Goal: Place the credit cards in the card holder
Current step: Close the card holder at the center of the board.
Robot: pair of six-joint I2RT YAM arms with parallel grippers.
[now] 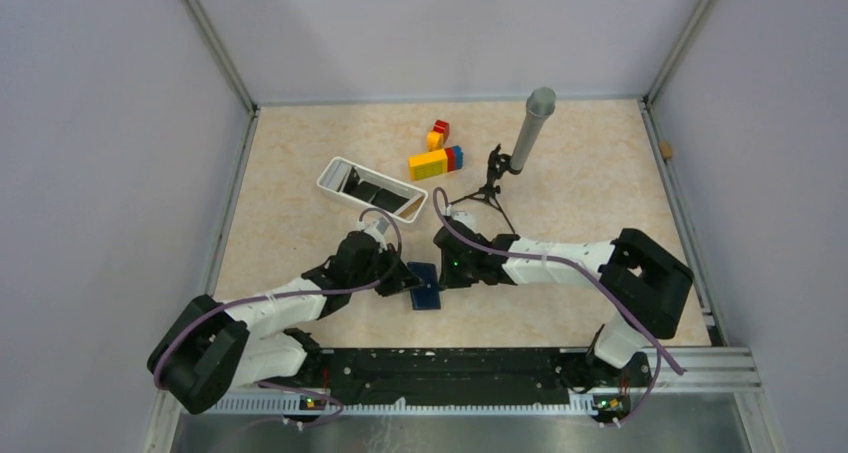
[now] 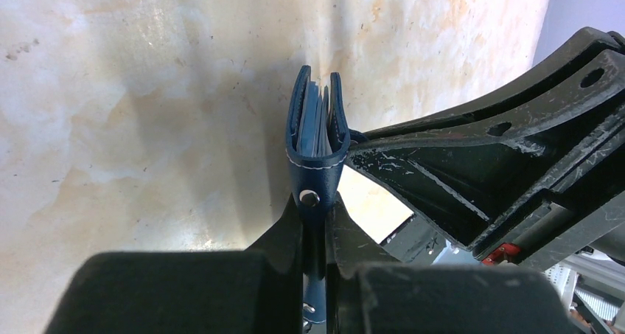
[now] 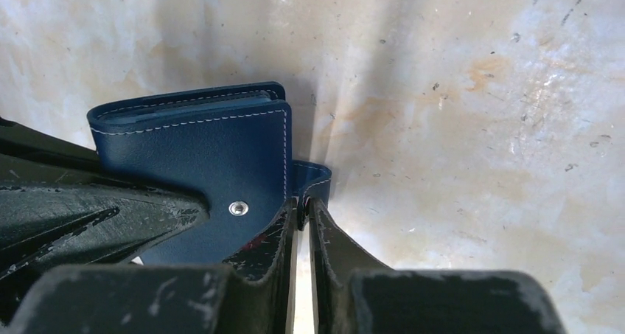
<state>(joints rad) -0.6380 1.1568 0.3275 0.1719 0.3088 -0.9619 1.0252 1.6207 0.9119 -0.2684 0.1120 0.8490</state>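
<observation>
Top external: beige tbl (image 1: 580,203), grey walls (image 1: 100,123)

A: What lies toward the far edge of the table (image 1: 590,188)?

B: A white rectangular tray (image 1: 329,171), set at a slant, left of the middle.

A: And to its right?

B: A bar of toy blocks (image 1: 434,162), yellow with red and blue at its right end, near the tray's right end. A smaller red and yellow block (image 1: 439,132) lies just beyond it, closer to the far edge.

A: Anything upright?

B: A grey cylinder (image 1: 532,123), tilted, on a small black tripod (image 1: 490,185), just right of the blocks.

A: The right edge?

B: A small tan object (image 1: 666,151) just outside it, too small to tell what it is.
</observation>
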